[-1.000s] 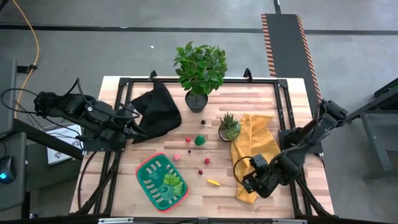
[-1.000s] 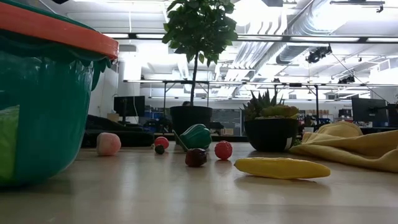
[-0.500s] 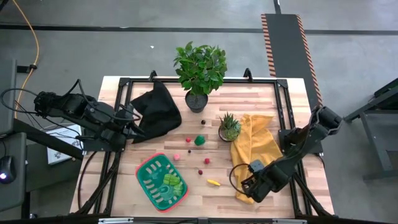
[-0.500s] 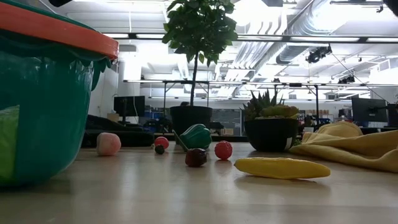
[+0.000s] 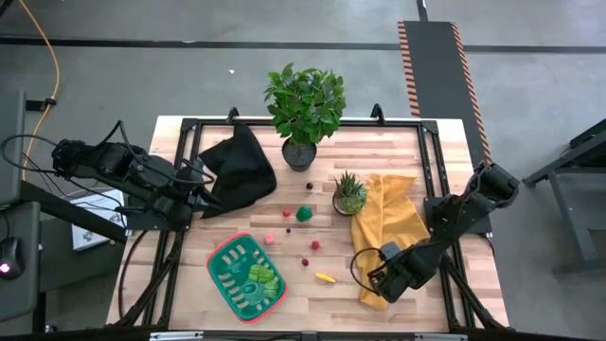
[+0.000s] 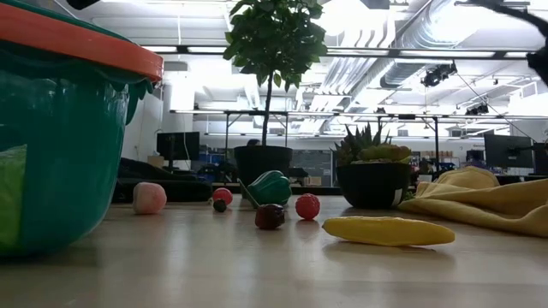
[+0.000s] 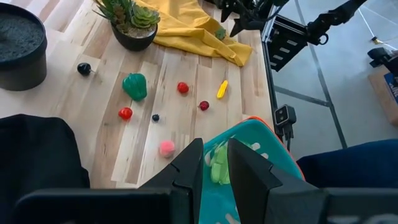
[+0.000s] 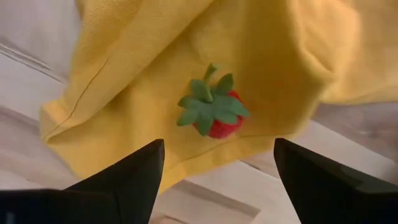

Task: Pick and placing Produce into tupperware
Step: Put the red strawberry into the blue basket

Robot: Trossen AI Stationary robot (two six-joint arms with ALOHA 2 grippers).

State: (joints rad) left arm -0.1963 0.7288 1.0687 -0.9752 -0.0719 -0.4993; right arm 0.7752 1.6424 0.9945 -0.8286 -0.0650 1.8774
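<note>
The green tupperware [image 5: 244, 277] with its red rim stands at the near left and holds a pale green piece [image 5: 264, 278]. Loose produce lies on the wood to its right: a yellow piece [image 5: 325, 278], small red ones [image 5: 306, 260], a pink one [image 5: 269, 239] and a green pepper [image 5: 304, 214]. A red strawberry [image 8: 214, 113] with green leaves lies on the yellow cloth [image 5: 386, 227]. My right gripper [image 8: 217, 144] hangs open above the cloth's near end, pointing down, one finger to either side of the strawberry. My left gripper [image 7: 215, 168] waits above the black cloth [image 5: 237, 170], its fingers a narrow gap apart.
A large leafy potted plant [image 5: 305, 114] stands at the far edge, and a small spiky potted plant [image 5: 348, 193] stands beside the yellow cloth. Bare wood lies between the tupperware and the yellow cloth, around the loose produce.
My right gripper has gone down toward the near end of the yellow cloth, still pointing down. The produce, the tupperware and the cloths lie as before.
</note>
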